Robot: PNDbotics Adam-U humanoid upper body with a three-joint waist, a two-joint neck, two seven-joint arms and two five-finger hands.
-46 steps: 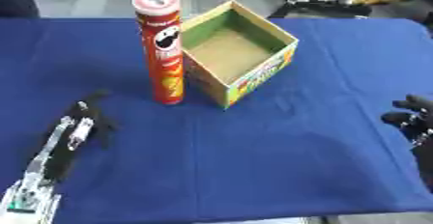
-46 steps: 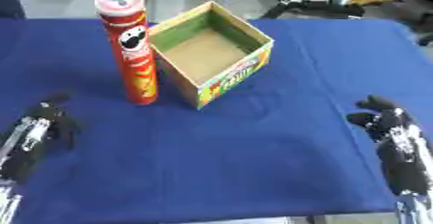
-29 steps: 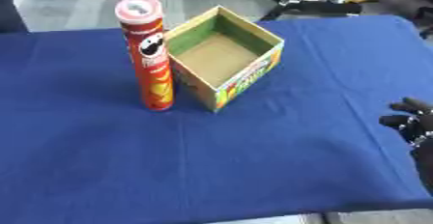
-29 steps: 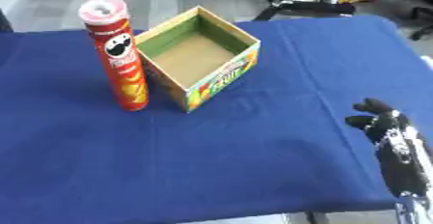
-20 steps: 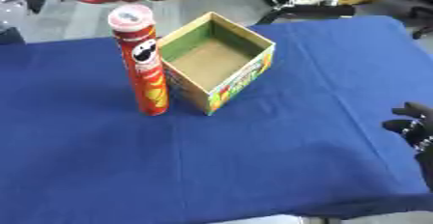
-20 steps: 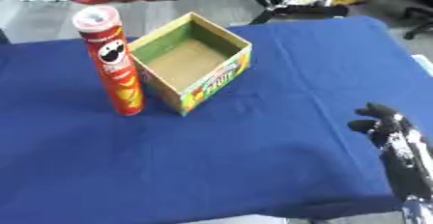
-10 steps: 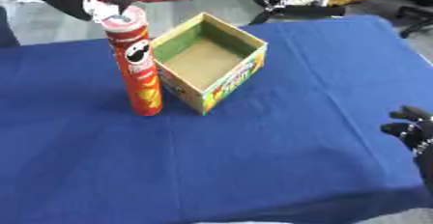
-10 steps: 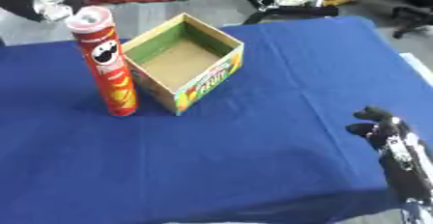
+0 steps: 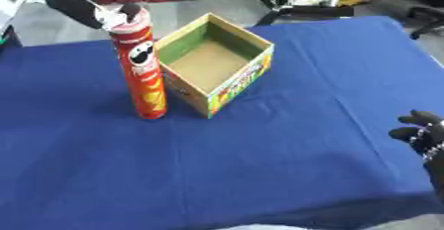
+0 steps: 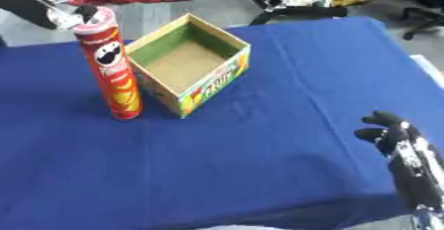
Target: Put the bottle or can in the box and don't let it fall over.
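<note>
While the tall red can stands upright on the blue bench, the left hand reaches in from the upper left corner and sits at the can's top rim, its dark fingers curled about the lid end. The can's base rests just beside the near left wall of the open cardboard box, close to it but whether they touch cannot be told. The box sits askew, one corner toward the near edge, its mouth open upward and its brown floor bare. Behind the box the far edge of the bench runs close; past it show a grey floor and chair legs. To the front and right of the box lies a wide stretch of bare blue cloth, running to the near edge and to the right edge.

The right hand rests near the lower right corner, well apart from the can and box, fingers up and slack, holding nothing.

Half a second ago the left hand was already at the can's top, and earlier it was low at the left, far from the can. The can and the box keep their places next to each other; the whole view has shifted, so the camera has moved. The right hand stays by its corner.
</note>
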